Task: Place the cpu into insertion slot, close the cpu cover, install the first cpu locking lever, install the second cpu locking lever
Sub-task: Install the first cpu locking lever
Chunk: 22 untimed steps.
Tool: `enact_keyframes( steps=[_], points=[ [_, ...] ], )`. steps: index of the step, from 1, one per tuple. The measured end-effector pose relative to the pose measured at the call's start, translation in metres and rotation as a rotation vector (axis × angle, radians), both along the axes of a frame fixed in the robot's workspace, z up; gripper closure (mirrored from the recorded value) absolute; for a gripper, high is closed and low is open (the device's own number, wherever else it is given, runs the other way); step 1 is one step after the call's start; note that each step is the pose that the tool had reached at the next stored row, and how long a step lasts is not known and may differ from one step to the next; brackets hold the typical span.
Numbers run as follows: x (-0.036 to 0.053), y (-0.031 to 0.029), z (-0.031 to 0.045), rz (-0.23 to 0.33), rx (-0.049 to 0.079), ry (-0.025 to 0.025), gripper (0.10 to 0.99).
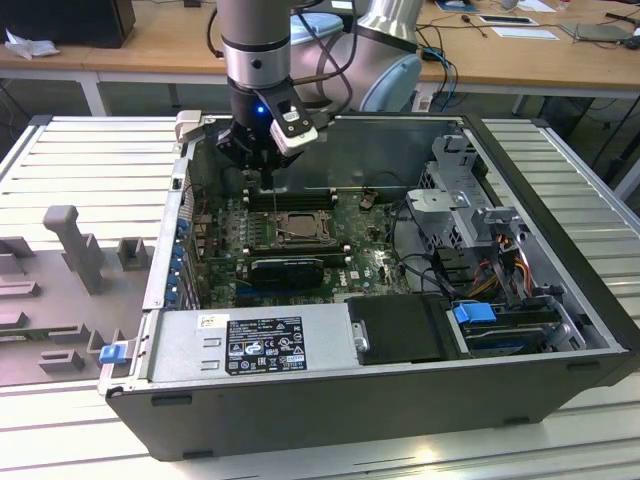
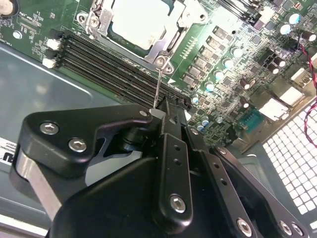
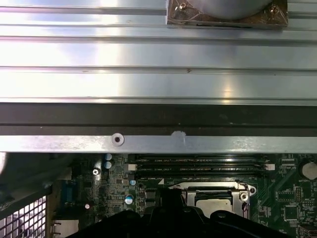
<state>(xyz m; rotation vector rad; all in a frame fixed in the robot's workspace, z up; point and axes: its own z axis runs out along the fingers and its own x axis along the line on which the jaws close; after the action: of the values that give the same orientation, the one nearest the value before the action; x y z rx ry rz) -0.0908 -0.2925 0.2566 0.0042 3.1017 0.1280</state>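
The silvery cpu (image 2: 141,22) lies in the insertion slot (image 1: 290,228) of the green motherboard. The cpu cover (image 2: 163,47) is folded down flat around it. A thin wire cpu locking lever (image 2: 157,84) rises from the socket's corner up to my gripper (image 2: 157,111), whose black fingers are shut on the wire's free end. In the exterior view my gripper (image 1: 270,178) hangs just above the socket's far side, inside the open computer case. The first wrist view shows the cpu (image 3: 213,202) under the cover (image 3: 208,187).
Long black memory slots (image 2: 109,64) run beside the socket, under the gripper. A black graphics card (image 1: 288,268) lies on the socket's near side. The power supply (image 1: 250,345), a drive cage (image 1: 465,200) and loose cables (image 1: 420,250) crowd the case. A grey fixture (image 1: 70,260) stands outside.
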Motion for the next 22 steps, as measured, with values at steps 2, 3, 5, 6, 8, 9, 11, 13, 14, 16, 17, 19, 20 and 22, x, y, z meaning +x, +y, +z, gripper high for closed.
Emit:
enact_keyframes(
  steps=[2, 3, 5, 6, 8, 9, 11, 13, 14, 16, 17, 19, 20, 22],
  points=[
    [0.0012, 0.0, 0.0, 0.0, 0.0, 0.0, 0.98],
    [0.0021, 0.0, 0.0, 0.0, 0.0, 0.0, 0.98],
    [0.0038, 0.0, 0.0, 0.0, 0.0, 0.0, 0.98],
    [0.0045, 0.0, 0.0, 0.0, 0.0, 0.0001, 0.98],
    [0.0063, 0.0, 0.0, 0.0, 0.0, 0.0, 0.98],
    [0.0072, 0.0, 0.0, 0.0, 0.0, 0.0001, 0.98],
    [0.0086, 0.0, -0.0001, 0.0, 0.0, 0.0, 0.98],
    [0.0102, 0.0, -0.0001, 0.0, 0.0, 0.0, 0.98],
    [0.0108, 0.0, -0.0001, 0.0, 0.0, 0.0001, 0.98],
    [0.0128, 0.0, -0.0001, 0.0, 0.0, 0.0, 0.98],
    [0.0139, 0.0, -0.0002, 0.0, 0.0, 0.0, 0.98],
    [0.0161, 0.0, -0.0003, 0.0, 0.0, 0.0, 0.98],
    [0.0166, 0.0, -0.0004, 0.0, 0.0, 0.0, 0.98],
    [0.0186, 0.0, -0.0005, 0.0, 0.0, 0.0, 0.98]
  ],
)
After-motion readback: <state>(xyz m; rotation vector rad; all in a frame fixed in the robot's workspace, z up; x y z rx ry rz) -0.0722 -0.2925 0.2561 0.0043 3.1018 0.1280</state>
